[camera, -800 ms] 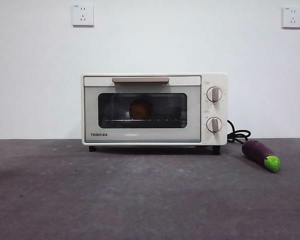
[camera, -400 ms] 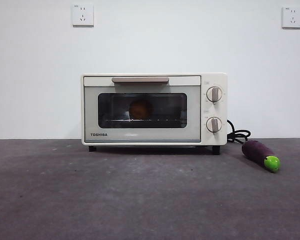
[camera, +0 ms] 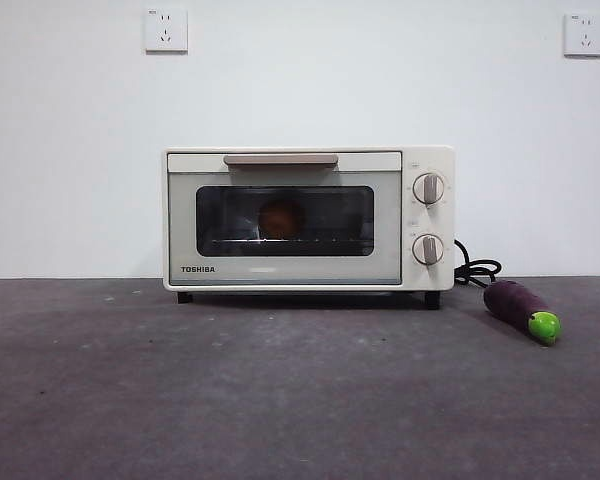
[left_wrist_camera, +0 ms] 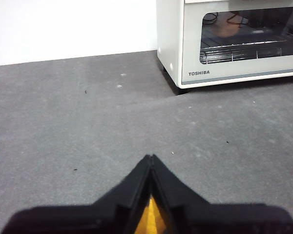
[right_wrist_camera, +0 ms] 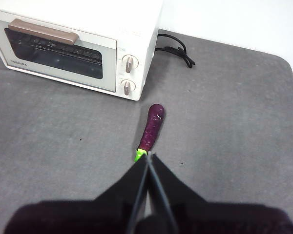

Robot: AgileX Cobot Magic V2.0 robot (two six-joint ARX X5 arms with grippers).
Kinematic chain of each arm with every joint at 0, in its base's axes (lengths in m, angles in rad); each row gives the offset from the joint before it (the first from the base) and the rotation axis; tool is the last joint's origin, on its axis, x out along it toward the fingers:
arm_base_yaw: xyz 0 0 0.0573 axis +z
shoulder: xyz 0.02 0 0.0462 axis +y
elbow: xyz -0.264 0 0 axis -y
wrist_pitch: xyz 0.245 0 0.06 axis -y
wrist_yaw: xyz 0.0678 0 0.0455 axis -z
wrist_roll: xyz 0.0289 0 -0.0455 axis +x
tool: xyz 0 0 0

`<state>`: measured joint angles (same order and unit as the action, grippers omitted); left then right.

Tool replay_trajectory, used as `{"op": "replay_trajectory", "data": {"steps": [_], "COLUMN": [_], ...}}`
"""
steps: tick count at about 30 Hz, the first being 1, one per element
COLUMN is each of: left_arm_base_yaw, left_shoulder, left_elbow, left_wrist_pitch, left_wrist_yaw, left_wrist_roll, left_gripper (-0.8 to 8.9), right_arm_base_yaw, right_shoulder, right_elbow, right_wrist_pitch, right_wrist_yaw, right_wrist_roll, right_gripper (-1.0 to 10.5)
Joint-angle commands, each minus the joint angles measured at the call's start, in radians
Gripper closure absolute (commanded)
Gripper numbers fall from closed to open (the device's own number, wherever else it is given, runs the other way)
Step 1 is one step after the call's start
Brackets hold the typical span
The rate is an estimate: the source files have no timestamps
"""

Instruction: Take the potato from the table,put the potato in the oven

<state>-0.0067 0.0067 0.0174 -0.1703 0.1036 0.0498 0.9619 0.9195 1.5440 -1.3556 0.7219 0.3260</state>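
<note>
Left gripper [left_wrist_camera: 150, 158], jaws pressed together and holding nothing, hangs low over the table [left_wrist_camera: 78, 126], well short of the oven [left_wrist_camera: 219, 73] at its 1 o'clock. Right gripper [right_wrist_camera: 147, 157], likewise closed and empty, hovers high above the eggplant [right_wrist_camera: 152, 127], the oven at its 11 o'clock. The potato [camera: 281, 218] sits on the rack behind the shut glass door. By all appearances the task is complete; nothing seems left.
</note>
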Motion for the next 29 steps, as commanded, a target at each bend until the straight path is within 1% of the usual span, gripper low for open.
{"op": "replay_trajectory", "data": {"steps": [1,15,16,18,20,23,24,25,27,28,29], "left_arm_base_yaw": [0.003,0.003,0.003,0.003,0.003,0.003,0.003,0.003,0.003,0.003,0.003], "left_shoulder": [0.003,0.015,0.015,0.015,0.015,0.015,0.016,0.016,0.016,0.016,0.017], "left_elbow": [-0.01,-0.01,-0.01,-0.01,-0.01,-0.01,-0.01,-0.01,-0.01,-0.01,-0.01], "left_wrist_pitch": [0.008,0.008,0.008,0.008,0.008,0.008,0.008,0.008,0.008,0.008,0.008], "left_wrist_yaw": [0.0,0.0,0.0,0.0,0.0,0.0,0.0,0.0,0.0,0.0,0.0], "left_wrist_roll": [-0.002,-0.002,-0.002,-0.002,-0.002,-0.002,-0.002,-0.002,-0.002,-0.002,-0.002], "left_gripper": [8.18,8.17,8.18,8.18,8.18,8.18,8.17,8.18,8.17,8.17,8.18], "right_arm_base_yaw": [0.001,0.001,0.001,0.001,-0.019,-0.106,-0.154,-0.21,-0.315,-0.37,-0.415], "right_shoulder": [-0.001,-0.001,-0.001,-0.001,-0.003,-0.026,-0.042,-0.066,-0.123,-0.16,-0.192], "right_elbow": [-0.006,-0.006,-0.006,-0.006,-0.006,-0.015,-0.031,-0.056,-0.13,-0.181,-0.23], "right_wrist_pitch": [-0.021,-0.021,-0.021,-0.021,-0.021,0.013,0.069,0.149,0.335,0.424,0.492], "right_wrist_yaw": [0.001,0.001,0.002,0.043,0.093,0.169,0.185,0.183,0.145,0.106,0.064], "right_wrist_roll": [0.011,0.011,0.005,-0.078,-0.095,-0.1,-0.098,-0.091,-0.051,-0.035,-0.039], "right_gripper": [9.5,9.5,9.5,9.5,9.5,9.5,9.5,9.5,9.5,9.5,9.5]}}
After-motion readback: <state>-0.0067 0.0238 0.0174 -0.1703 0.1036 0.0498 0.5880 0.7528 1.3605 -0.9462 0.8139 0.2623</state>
